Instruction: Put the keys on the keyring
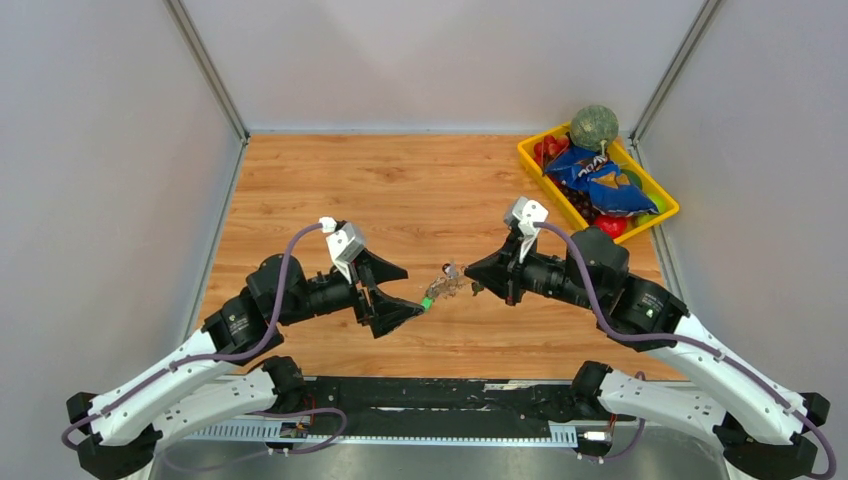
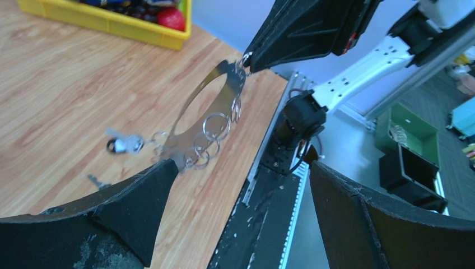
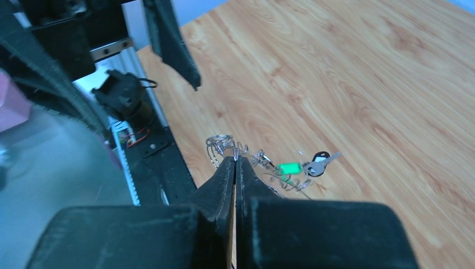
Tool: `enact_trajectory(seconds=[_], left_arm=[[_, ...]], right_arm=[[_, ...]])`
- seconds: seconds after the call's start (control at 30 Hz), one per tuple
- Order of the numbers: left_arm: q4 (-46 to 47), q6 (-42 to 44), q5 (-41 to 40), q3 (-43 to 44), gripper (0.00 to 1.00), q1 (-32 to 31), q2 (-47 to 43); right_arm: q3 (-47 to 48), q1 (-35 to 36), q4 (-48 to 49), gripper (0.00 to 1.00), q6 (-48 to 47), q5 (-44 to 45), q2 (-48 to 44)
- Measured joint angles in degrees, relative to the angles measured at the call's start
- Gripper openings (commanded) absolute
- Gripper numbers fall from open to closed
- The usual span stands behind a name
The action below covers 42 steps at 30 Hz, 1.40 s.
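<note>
My right gripper [image 1: 472, 277] is shut on the keyring [image 2: 234, 87], a thin grey metal hoop fringed with small silver rings, and holds it tilted above the table. In the right wrist view my right gripper [image 3: 235, 159] pinches the hoop's edge, with its rings [image 3: 221, 147] just beyond the tips. The keys, with the green tag [image 3: 289, 167] and black fob [image 3: 319, 158], hang at the hoop's lower end; the tag also shows in the top view [image 1: 427, 303]. My left gripper [image 1: 410, 290] is wide open; its fingertips are clear of the hoop.
A yellow bin [image 1: 530, 152] of snacks and fruit stands at the back right, and it also shows in the left wrist view [image 2: 112, 23]. A black rail [image 1: 440, 395] runs along the table's near edge. A small loose key [image 2: 96, 180] lies on the wood.
</note>
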Motion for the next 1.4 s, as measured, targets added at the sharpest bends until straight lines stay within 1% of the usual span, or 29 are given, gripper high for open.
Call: enact_trajectory(seconds=[0.2,0.33,0.47,0.57,0.67,0.73,0.77,0.83,1.0,1.07,1.17,1.23,1.27,1.3,1.33,1.4], left_arm=[[5.14,0.11,5.68,0.0,1.0,0.0,-1.29],[11.02,0.11,9.49,-0.02,1.0,0.0,-1.81],[16.0,0.11,12.22,-0.35,0.96,0.0,-1.7],[18.18,0.09,13.81,-0.57,0.88,0.0,-1.09],[19.69,0.13,14.95,-0.68,0.83,0.0,-0.17],[20.55,0.13,15.41,-0.7,0.74,0.0,0.44],[20.87,0.13,15.65,-0.7,0.63,0.0,0.61],[21.81,0.13,16.22,-0.72,0.51,0.0,0.94],[23.37,0.07,17.16,-0.72,0.39,0.0,1.31],[23.78,0.0,17.73,-0.72,0.37,0.0,1.31],[24.35,-0.04,18.21,-0.72,0.38,-0.02,1.09],[24.57,-0.07,18.47,-0.72,0.43,-0.02,0.81],[24.59,-0.02,18.56,-0.72,0.52,-0.02,0.57],[24.55,0.02,18.53,-0.72,0.58,-0.02,0.37],[24.55,0.17,18.4,-0.72,0.69,-0.02,0.2],[24.3,0.24,17.92,-0.74,0.79,0.0,-0.35]], right_arm=[[0.15,0.02,2.78,0.0,-2.43,-10.56,-1.01],[0.15,0.07,6.29,0.0,-2.29,-16.74,-0.9],[0.15,0.37,10.62,0.0,-1.62,-21.49,-0.9],[0.15,0.98,13.51,0.0,-0.98,-23.61,-0.85],[0.15,1.92,16.28,0.0,-0.31,-25.07,-0.17],[0.15,2.6,17.73,0.0,0.11,-25.46,0.57],[0.15,3.04,18.38,0.0,0.28,-25.46,1.01],[0.15,4.09,19.41,0.0,0.48,-25.4,1.86],[0.15,6.62,21.53,0.0,0.83,-24.41,2.84],[0.15,7.61,22.67,0.0,1.16,-23.69,2.82],[0.15,9.14,24.55,0.0,1.6,-21.84,2.82],[0.13,10.51,25.4,0.0,1.62,-20.22,2.58],[0.13,11.06,25.75,0.0,1.62,-19.47,2.43],[0.13,11.69,26.08,0.0,1.62,-18.6,2.19],[0.13,12.13,26.23,0.0,1.62,-17.97,1.95],[0.09,12.94,26.82,0.0,1.6,-16.7,1.33]])
